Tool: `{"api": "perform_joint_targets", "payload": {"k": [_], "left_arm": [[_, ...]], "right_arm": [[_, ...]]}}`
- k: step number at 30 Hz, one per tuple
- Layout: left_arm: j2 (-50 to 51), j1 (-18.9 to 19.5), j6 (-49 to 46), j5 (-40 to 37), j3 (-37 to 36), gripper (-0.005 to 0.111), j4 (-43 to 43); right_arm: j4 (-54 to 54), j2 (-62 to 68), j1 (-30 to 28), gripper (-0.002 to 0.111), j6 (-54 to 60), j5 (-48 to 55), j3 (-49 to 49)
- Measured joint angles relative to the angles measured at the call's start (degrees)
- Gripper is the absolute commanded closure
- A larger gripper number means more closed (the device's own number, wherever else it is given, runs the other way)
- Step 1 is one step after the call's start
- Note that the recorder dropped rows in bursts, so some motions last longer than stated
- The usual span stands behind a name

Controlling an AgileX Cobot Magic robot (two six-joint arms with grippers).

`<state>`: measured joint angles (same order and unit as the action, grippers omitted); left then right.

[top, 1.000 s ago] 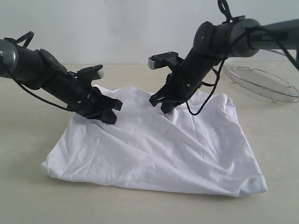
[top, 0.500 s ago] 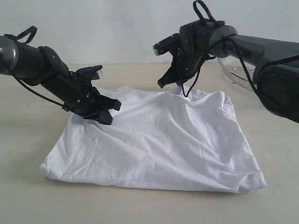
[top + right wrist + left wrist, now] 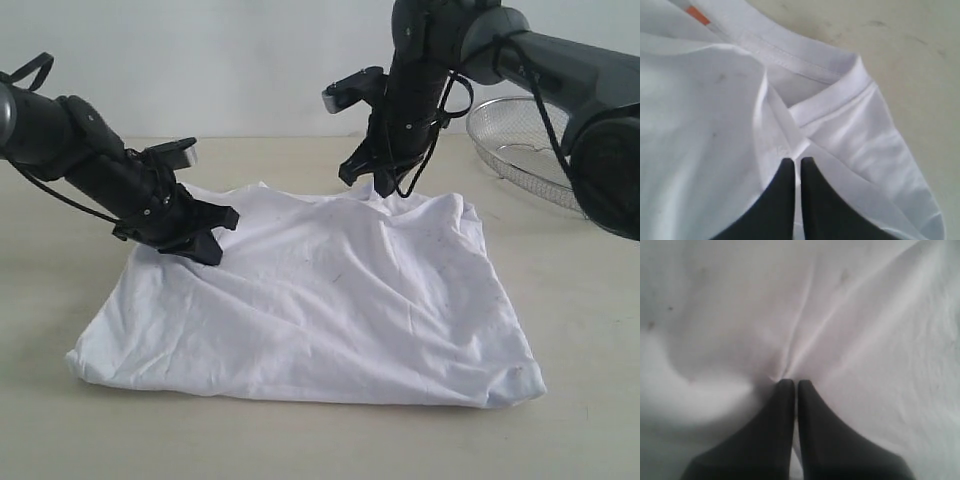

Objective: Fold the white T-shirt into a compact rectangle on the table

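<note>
White T-shirt (image 3: 330,300) is pinched by left gripper (image 3: 208,247) only (mesh basket (image 3: 520,150) well apart).

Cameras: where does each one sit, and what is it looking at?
Exterior view: off the arms, facing the white T-shirt on the table; left hand and right hand show.
Left wrist view: on that wrist, its shut fingers pinching cloth.
Right wrist view: on that wrist, shut fingers at the collar.
All share the shirt.
</note>
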<state>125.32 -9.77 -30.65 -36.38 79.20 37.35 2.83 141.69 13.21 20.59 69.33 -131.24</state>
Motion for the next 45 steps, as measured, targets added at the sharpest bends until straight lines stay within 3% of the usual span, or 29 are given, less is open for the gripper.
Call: {"api": "perform_joint_targets", "payload": {"k": [9, 24, 29, 40, 45], "left_arm": [[0.0, 0.8, 0.0, -0.4, 0.0, 0.102, -0.1], [0.0, 1.4, 0.0, -0.4, 0.0, 0.102, -0.1], [0.0, 1.7, 0.0, -0.7, 0.0, 0.102, -0.1], [0.0, 1.7, 0.0, -1.0, 0.0, 0.102, -0.2], [0.0, 1.7, 0.0, -1.0, 0.0, 0.102, -0.3]], "right_arm": [[6.2, -1.0, 0.0, 0.109, 1.2, 0.3, 0.1], [10.8, -3.7, 0.6, 0.109, 6.6, 0.6, 12.2], [2.1, -2.2, 0.4, 0.109, 3.2, -5.7, 12.6], [-4.4, 0.0, -4.6, 0.109, -5.2, -23.7, 12.6], [-6.7, -0.1, -5.6, 0.109, -6.6, -19.3, 9.4]]}}
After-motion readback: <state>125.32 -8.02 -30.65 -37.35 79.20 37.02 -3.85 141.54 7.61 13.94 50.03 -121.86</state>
